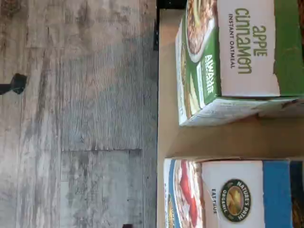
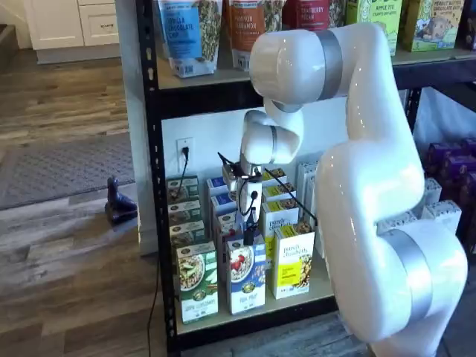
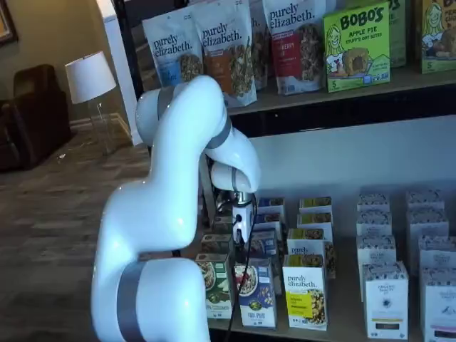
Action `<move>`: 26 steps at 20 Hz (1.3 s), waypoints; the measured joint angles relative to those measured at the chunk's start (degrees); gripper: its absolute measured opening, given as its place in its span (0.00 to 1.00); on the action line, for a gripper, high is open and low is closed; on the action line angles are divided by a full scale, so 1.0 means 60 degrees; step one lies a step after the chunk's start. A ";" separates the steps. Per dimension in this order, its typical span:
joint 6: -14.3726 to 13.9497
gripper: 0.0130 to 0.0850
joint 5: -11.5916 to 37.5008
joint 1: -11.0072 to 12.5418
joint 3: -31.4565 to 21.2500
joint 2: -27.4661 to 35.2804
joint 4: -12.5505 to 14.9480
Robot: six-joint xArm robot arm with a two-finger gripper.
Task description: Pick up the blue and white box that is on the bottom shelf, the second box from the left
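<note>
Approach under way: end effector [image 2: 249, 236], spread wide and empty, is hung above the blue and white box [image 2: 246, 277]; descent needed.

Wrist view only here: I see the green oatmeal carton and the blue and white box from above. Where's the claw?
Observer: In a shelf view the claw hangs over the front row, roughly above the blue and white box, with nothing in it.
Operator: What's on the target's other side, away from the green one?
Observer: A yellow carton, upright on the bottom shelf.
Operator: Anything behind the target?
Observer: Yes, more boxes stand in a row behind it, towards the back wall.
</note>
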State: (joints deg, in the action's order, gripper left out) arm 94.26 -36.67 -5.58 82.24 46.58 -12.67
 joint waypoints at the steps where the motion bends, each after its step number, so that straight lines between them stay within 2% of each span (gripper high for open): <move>1: -0.0072 1.00 -0.0157 0.0001 0.0079 0.0022 0.0079; 3: -0.0324 1.00 -0.0755 0.0016 0.0433 0.0106 0.0370; 5: -0.0363 1.00 -0.0860 0.0021 0.0512 0.0114 0.0410; 13: -0.0492 1.00 -0.0920 0.0028 0.0735 0.0302 0.0577; 26: -0.0661 1.00 -0.0741 0.0056 0.1683 0.1344 0.0840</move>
State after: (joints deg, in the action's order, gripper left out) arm 90.29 -41.11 -5.24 92.34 54.65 -7.63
